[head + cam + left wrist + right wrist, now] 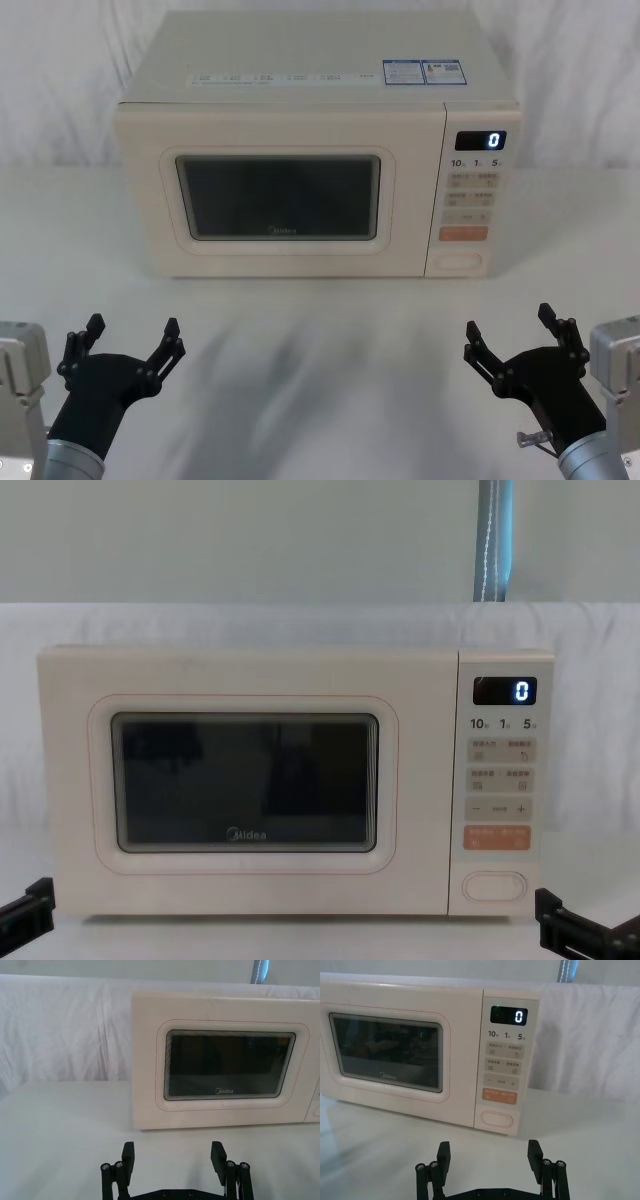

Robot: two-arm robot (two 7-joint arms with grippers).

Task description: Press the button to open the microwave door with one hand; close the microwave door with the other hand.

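Note:
The cream microwave (300, 75) stands at the back of the white table, its display showing a blue 0. Its door (275, 260) with the dark window is closed flush; the same door (150, 1060) (465, 1060) (70, 780) faces both wrist cameras and the chest camera. The wide cream button (459, 262) (496, 1119) (494, 885) sits at the bottom of the control panel, under the orange key. My left gripper (130, 338) (173, 1154) is open near the front left of the table. My right gripper (510, 327) (489, 1152) is open at the front right, well short of the button.
The white table (320, 340) stretches between the grippers and the microwave. A white draped backdrop (60, 70) hangs behind the oven. A blue-grey strap (493, 540) hangs on the wall at the back right.

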